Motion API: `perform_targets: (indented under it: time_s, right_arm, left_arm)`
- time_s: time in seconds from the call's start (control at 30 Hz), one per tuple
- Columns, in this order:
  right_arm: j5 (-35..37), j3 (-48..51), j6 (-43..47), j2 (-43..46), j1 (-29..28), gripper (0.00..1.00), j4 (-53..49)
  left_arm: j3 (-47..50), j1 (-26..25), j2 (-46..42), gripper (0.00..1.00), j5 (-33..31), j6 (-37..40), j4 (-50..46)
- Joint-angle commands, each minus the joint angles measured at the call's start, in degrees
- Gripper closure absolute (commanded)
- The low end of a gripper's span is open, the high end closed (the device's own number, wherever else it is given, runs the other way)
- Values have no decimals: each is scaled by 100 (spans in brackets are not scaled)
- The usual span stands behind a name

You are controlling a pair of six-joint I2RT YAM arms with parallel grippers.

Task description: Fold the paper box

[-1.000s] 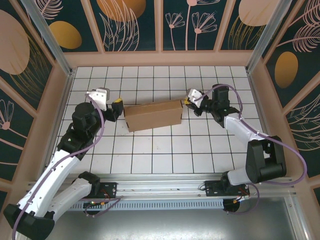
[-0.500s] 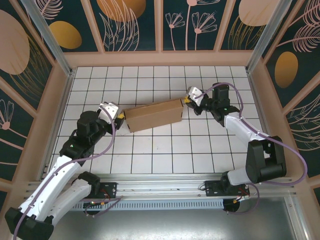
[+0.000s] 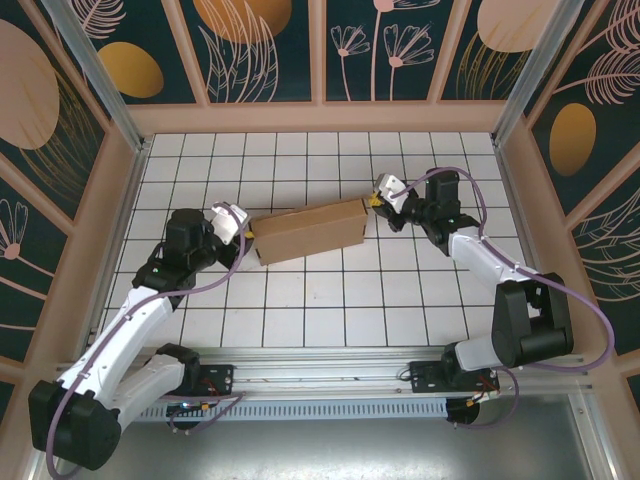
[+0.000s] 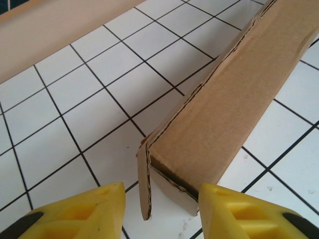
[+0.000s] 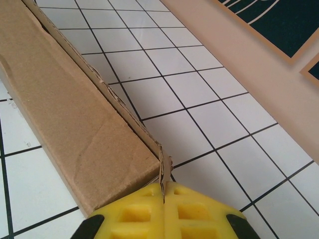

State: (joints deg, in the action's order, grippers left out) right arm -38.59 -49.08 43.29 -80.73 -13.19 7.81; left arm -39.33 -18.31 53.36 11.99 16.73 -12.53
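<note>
Left end effector (image 4: 160, 198) now nearer, jaws apart astride paper box (image 3: 308, 230) end; right end effector (image 5: 163, 188) closed at opposite corner.

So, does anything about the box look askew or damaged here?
Yes. At the paper box end in front of the left gripper, a flap stands ajar, not flush. The box lies skewed to the tile grid, and a crease marks its face near the right gripper.
</note>
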Motion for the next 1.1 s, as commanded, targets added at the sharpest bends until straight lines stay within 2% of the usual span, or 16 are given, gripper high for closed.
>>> perform_targets:
  time_s: [0.0, 0.07, 0.23, 0.5, 0.57, 0.63, 0.7, 0.77, 0.9, 1.07]
  right_arm:
    - [7, 5, -102, 146, 33, 100, 200]
    - [11, 2, -101, 145, 38, 100, 177]
    - [-35, -58, -134, 130, 37, 100, 151]
    - [-86, -144, -179, 68, 34, 100, 81]
    - [-87, -143, -180, 70, 27, 100, 64]
    - [-63, -132, -172, 72, 27, 100, 56]
    - [-44, -143, -163, 70, 27, 100, 54]
    - [-44, -150, -168, 50, 23, 100, 62]
    - [-44, -167, -188, 3, 10, 100, 71]
    - [-8, -221, -232, -93, 0, 100, 58]
  left_arm:
    - [-62, 56, -1, 69, 139, 69, 283]
    - [-59, 71, 19, 80, 2, 36, 376]
    - [-151, 92, 270, 93, -88, -39, 496]
    - [-468, 106, 757, 91, -8, -340, 558]
    - [-466, 106, 790, 83, -54, -409, 600]
    - [-444, 106, 749, 69, -127, -458, 644]
    - [-418, 106, 695, 64, -236, -462, 656]
    - [-359, 104, 647, 66, -295, -443, 664]
    - [-282, 104, 680, 77, -434, -420, 722]
    - [-224, 115, 786, 82, -574, -481, 815]
